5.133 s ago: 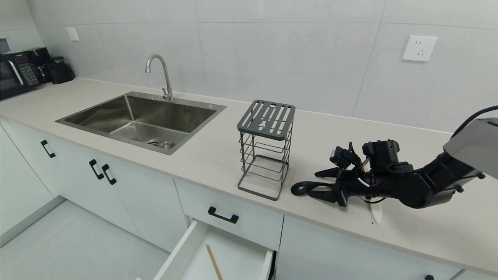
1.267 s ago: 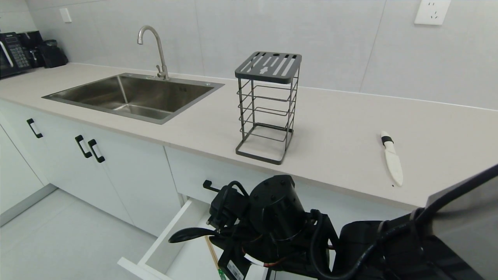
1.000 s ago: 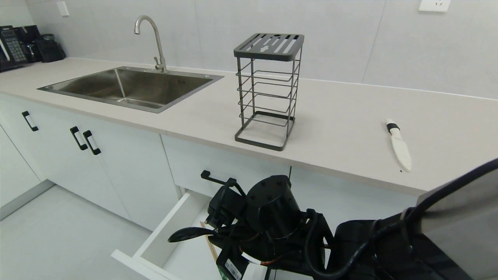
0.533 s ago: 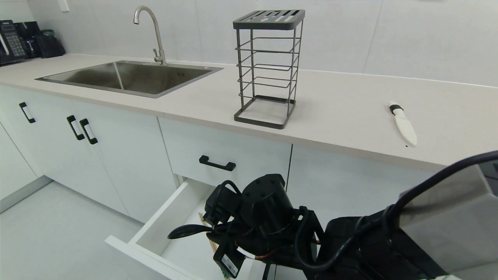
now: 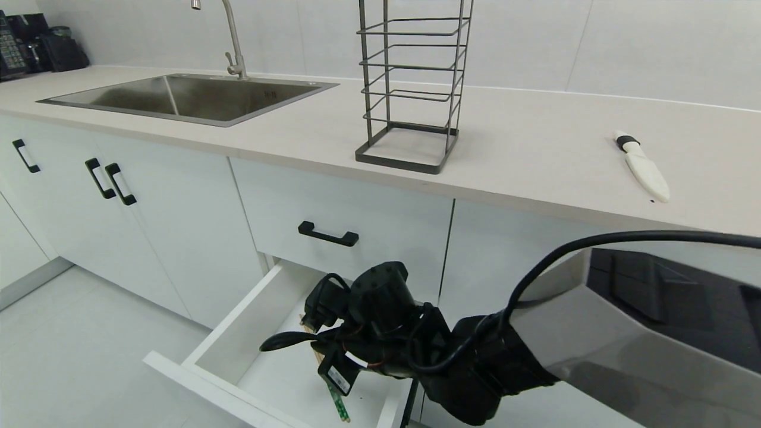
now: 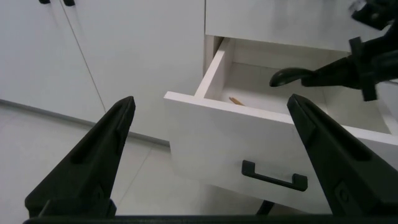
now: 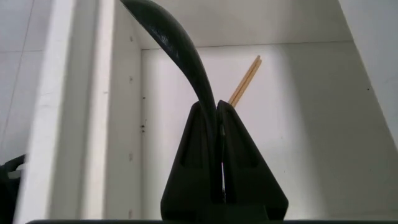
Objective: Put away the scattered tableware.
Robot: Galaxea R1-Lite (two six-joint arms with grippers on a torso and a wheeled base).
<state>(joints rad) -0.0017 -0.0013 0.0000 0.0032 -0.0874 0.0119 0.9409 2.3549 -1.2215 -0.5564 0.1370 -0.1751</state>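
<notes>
the spoon (image 5: 284,340) was glossy black all over, with a rounded bowl and a slim curved handle. the right gripper (image 5: 324,343) had its jaws clenched on that handle, holding the spoon above the open drawer (image 5: 229,336). wooden chopsticks (image 7: 245,81) lay on the drawer floor beneath. the left gripper (image 6: 208,106) faced the drawer front, jaws spread wide. a white knife (image 5: 642,166) lay on the counter (image 5: 535,160).

Steel sink (image 5: 196,98) set in countertop (image 5: 535,160), faucet (image 5: 233,41) (at its far rim), 3 black door handles (image 5: 98,178) below
</notes>
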